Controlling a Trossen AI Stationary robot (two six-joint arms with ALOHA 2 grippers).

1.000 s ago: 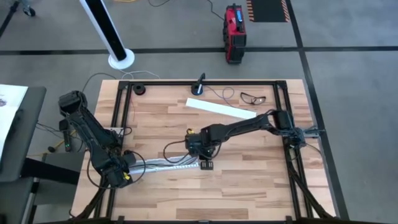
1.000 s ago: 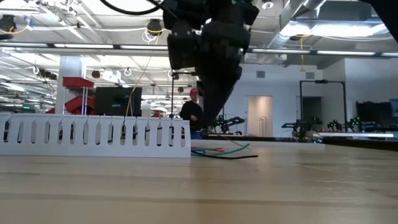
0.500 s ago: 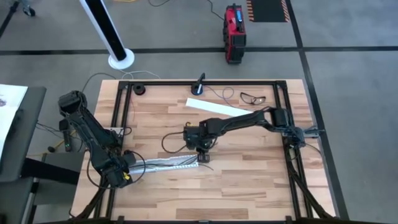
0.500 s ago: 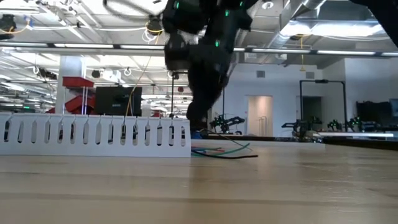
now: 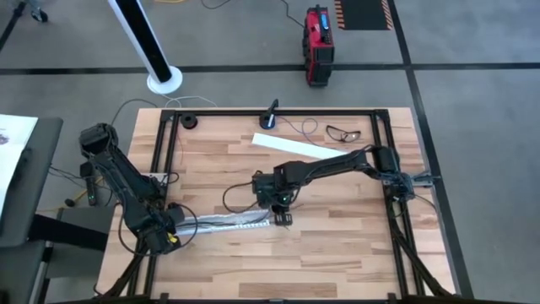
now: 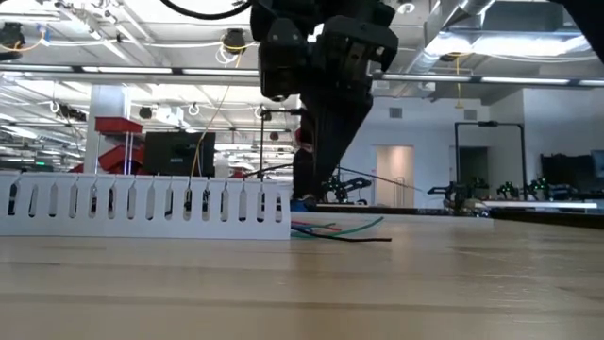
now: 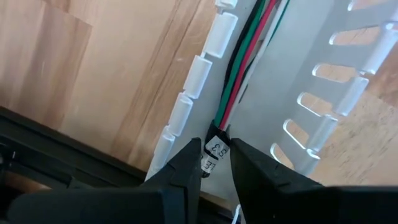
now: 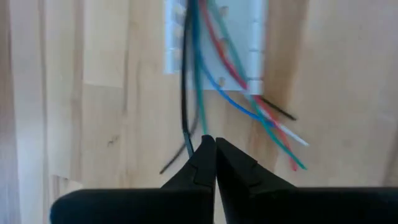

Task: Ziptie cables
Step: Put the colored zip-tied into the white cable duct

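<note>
The cables are lying along the inside of a white slotted channel that is resting flat on the wooden counter, toward its left front part. They are running the channel's length as a thin bunch of black, green, red and blue strands, and their loose ends are fanning out past the channel's open end onto the bare wood.

The left gripper is sitting at the channel's left end, its jaws pinched together on the bunch right at a small white printed tag — the strands are leading straight out from between the tips into the channel.

The right gripper is hovering at the opposite end, just over the spread wire tips. Its jaws are pressed together, and a dark green strand is ending right at their tips; whether it is caught between them cannot be told. In the high view the right arm is reaching across from the right side of the counter.

A second white strip is lying well apart from the channel — toward the far side of the counter — with a pair of glasses near it.
</note>
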